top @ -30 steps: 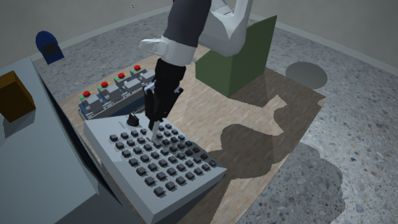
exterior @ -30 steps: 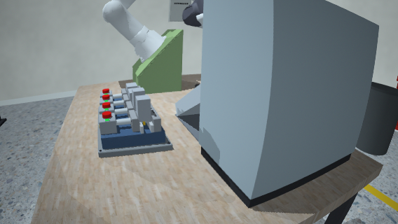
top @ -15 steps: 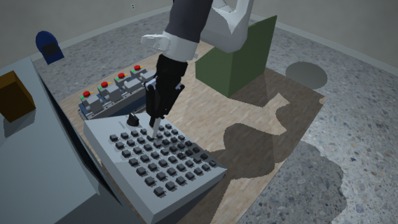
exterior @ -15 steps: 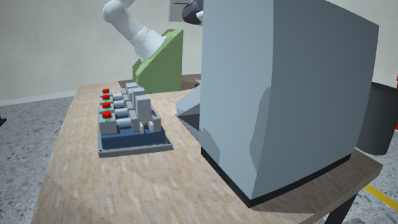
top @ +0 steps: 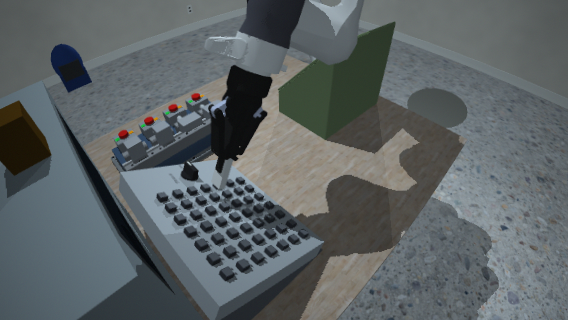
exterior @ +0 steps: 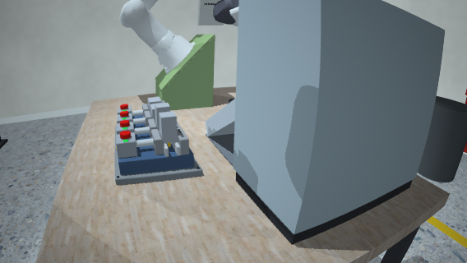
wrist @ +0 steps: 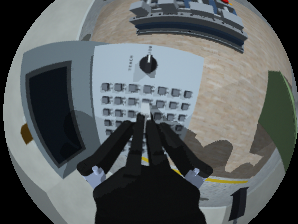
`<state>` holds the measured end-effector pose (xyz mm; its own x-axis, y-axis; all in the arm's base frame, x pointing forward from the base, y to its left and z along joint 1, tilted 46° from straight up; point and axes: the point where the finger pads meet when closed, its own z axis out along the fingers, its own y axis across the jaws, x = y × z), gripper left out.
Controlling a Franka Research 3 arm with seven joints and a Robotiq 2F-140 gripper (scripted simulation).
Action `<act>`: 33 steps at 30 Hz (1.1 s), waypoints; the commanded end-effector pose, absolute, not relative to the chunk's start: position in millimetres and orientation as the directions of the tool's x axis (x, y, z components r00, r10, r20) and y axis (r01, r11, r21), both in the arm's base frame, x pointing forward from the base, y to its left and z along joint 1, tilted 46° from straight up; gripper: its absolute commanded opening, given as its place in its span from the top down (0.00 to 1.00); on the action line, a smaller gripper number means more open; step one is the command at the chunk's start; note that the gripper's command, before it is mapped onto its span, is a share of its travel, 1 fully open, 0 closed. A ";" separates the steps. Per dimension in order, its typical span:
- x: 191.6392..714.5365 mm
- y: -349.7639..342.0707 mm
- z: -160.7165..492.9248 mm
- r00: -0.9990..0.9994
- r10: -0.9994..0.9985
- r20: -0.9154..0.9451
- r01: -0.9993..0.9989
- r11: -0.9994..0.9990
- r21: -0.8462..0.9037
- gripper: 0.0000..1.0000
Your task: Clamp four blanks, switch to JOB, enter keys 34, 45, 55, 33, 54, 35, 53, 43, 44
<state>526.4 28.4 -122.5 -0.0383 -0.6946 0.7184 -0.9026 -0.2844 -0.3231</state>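
My gripper [top: 220, 174] [wrist: 144, 108] is shut, its pale tip low over the upper rows of the keypad [top: 141, 189] [wrist: 107, 60]; whether it touches a key is hidden. No key looks lit. The selector [top: 189, 171] [wrist: 148, 64] has its pointer at JOB. Grey blanks stand in the vise stations, the nearest tall blank [exterior: 168, 128] upright; the far station is partly hidden in the top view. The red valves [top: 123, 134] [exterior: 125, 135] look pushed in, with green lenses lit at the stations and amber visible beside them. The amber lamp [top: 24, 142] on the cabinet looks dark.
The machine cabinet [top: 70, 210] [exterior: 353, 123] stands beside the keypad, its dark screen [wrist: 55, 112] facing the keys. The vise base [exterior: 156, 164] lies beyond the selector side of the keypad. The green arm stand [top: 345, 85] [exterior: 191, 82] rises from the table.
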 end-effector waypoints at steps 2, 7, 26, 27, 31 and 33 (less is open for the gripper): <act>523.8 27.4 -120.4 -0.043 -0.692 0.720 -0.905 -0.278 -0.321 1.00; 523.6 27.7 -120.2 -0.043 -0.692 0.720 -0.905 -0.278 -0.321 1.00; 493.0 18.0 -131.3 -0.043 -0.692 0.720 -0.905 -0.278 -0.321 1.00; 493.2 17.7 -131.6 -0.043 -0.692 0.720 -0.905 -0.278 -0.321 1.00; 494.8 15.2 -134.0 -0.043 -0.692 0.720 -0.905 -0.278 -0.321 1.00; 494.8 15.2 -134.0 -0.043 -0.692 0.720 -0.905 -0.278 -0.321 1.00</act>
